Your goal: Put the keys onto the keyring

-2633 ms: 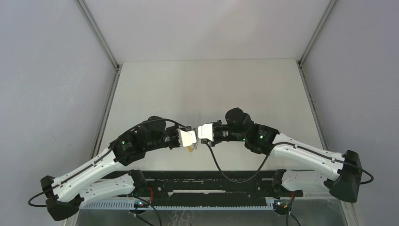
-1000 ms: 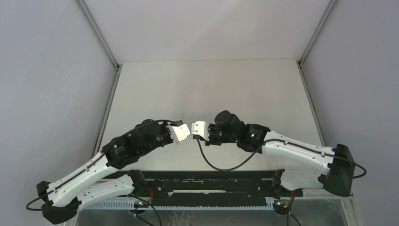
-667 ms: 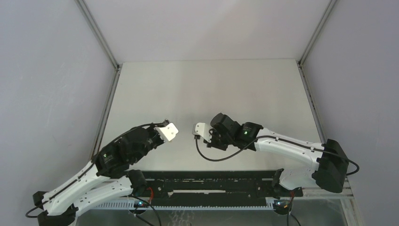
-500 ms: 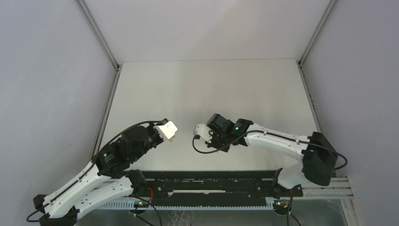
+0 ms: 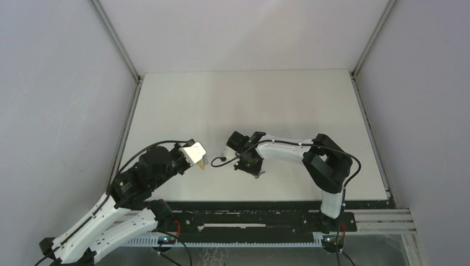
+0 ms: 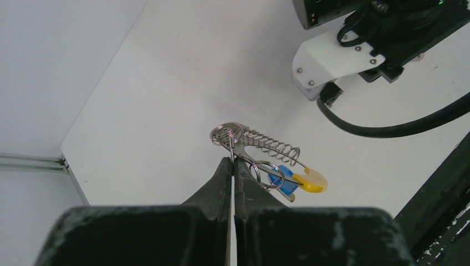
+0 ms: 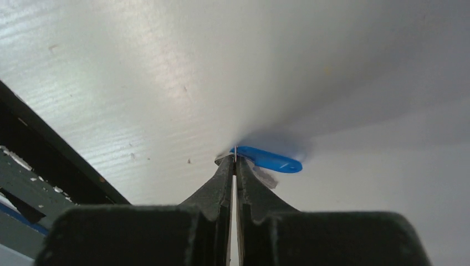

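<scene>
Two grippers, both clenched. Left gripper (image 6: 233, 164) pinches the keyring (image 6: 265, 145), blue key (image 6: 285, 184) hung on it, above the table's (image 5: 249, 100) near edge. Right gripper (image 7: 235, 162) nips a second key (image 7: 271, 160) just rightward, low at the surface, crosswise to its fingers

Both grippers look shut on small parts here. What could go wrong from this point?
1. The left gripper pinches the keyring by thin wire at its very fingertips. The rest dangles free, so it could swing or slip out.
2. The right gripper holds a blue key by its edge only, close to the table. The key may twist or drop, which would spoil its alignment with the ring.
</scene>
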